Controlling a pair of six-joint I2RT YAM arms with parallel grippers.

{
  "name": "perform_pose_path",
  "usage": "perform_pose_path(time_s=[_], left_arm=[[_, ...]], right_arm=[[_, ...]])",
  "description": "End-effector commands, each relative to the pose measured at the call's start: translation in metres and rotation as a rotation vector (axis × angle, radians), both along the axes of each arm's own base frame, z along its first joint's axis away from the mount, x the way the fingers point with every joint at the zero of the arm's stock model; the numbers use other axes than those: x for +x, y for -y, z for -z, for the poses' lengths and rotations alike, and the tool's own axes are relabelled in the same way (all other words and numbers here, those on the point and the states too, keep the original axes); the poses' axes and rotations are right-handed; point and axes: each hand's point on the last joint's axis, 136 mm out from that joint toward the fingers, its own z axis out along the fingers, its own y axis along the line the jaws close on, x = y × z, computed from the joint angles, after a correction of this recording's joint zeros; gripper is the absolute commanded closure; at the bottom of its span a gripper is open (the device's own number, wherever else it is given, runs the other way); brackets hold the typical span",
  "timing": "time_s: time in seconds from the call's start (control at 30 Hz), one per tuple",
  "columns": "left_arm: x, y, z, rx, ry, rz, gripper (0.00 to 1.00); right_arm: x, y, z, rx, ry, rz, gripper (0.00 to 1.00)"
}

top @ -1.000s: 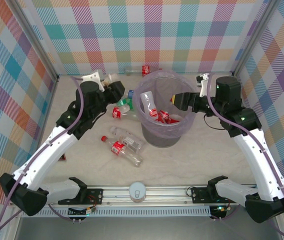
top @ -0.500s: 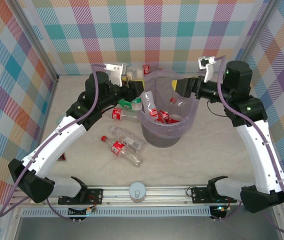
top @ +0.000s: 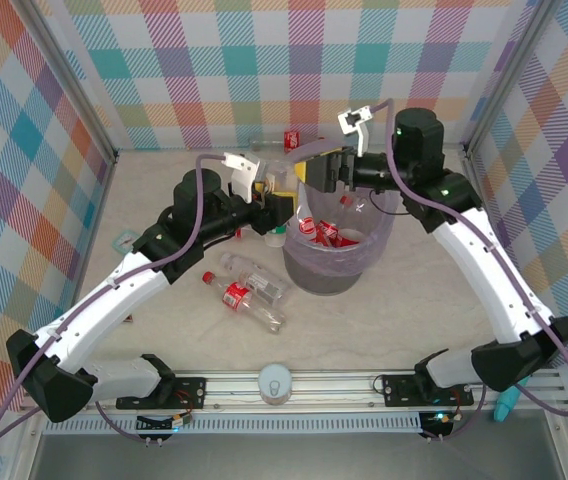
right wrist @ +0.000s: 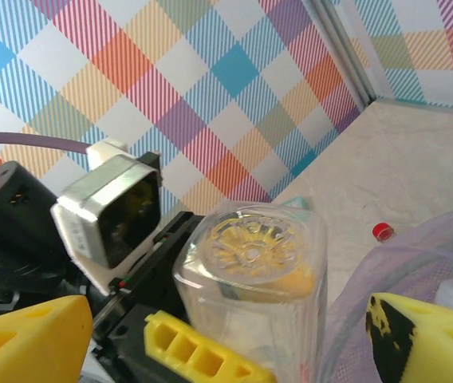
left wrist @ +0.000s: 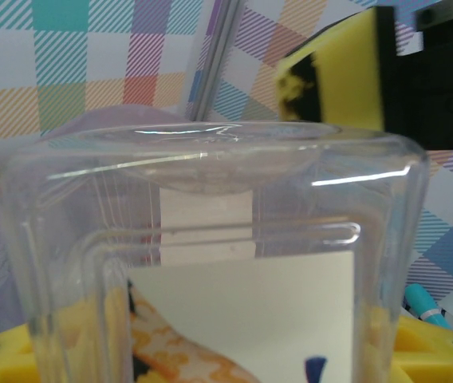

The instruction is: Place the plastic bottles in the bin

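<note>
Teal packet (top: 122, 240) lies alone at the left of the counter (top: 434, 300). Nearer the middle, two loose plastic bottles (top: 249, 295) lie side by side on the counter just left of the bin (top: 336, 272), one of them red-labelled. Above them the left pincer (top: 280, 198) is clenched on a clear bottle (left wrist: 210, 239) held at the bin's left rim; in the left wrist view its yellow fingers (left wrist: 426, 347) press the bottle's sides. The grey bin, lined with lavender film, holds several red-labelled bottles (top: 324, 232). Over its far-left rim the right pincer (top: 314, 172) stands released, its own yellow pads (right wrist: 27, 343) spread wide just short of that clear bottle. Another red-labelled bottle (top: 290, 139) lies by the back wall.
</note>
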Motion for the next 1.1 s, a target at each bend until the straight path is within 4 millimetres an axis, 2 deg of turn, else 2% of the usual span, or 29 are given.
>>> perform_pose_path(time_s=[0.0,0.13,0.47,0.77,0.8,0.93,1.03,1.07], left_arm=[[-0.008,0.002,-0.026,-0.03,0.072,0.03,0.75],[-0.007,0.007,-0.025,-0.017,0.068,0.033,0.76],[-0.001,0.013,-0.03,-0.014,0.073,0.025,0.76],[-0.004,0.016,-0.033,-0.023,0.084,0.04,0.75],[-0.004,0.014,-0.033,-0.023,0.084,0.034,0.7],[-0.007,0.008,-0.034,-0.029,0.089,0.015,0.4],[-0.013,-0.003,-0.038,-0.043,0.097,-0.012,0.17],[-0.016,-0.009,-0.038,-0.049,0.095,-0.024,0.12]], right_arm=[[-0.008,-0.013,-0.011,0.044,0.019,-0.076,0.11],[-0.011,-0.023,-0.005,0.047,-0.001,-0.111,0.1],[-0.001,-0.043,0.023,0.018,-0.078,-0.14,0.15],[0.012,-0.044,0.033,-0.012,-0.082,-0.092,0.37],[0.013,-0.043,0.032,-0.013,-0.076,-0.086,0.39],[0.016,-0.042,0.024,-0.009,-0.051,-0.067,0.44],[0.019,-0.04,0.014,-0.007,-0.019,-0.045,0.46],[0.021,-0.039,0.011,-0.01,-0.007,-0.034,0.47]])
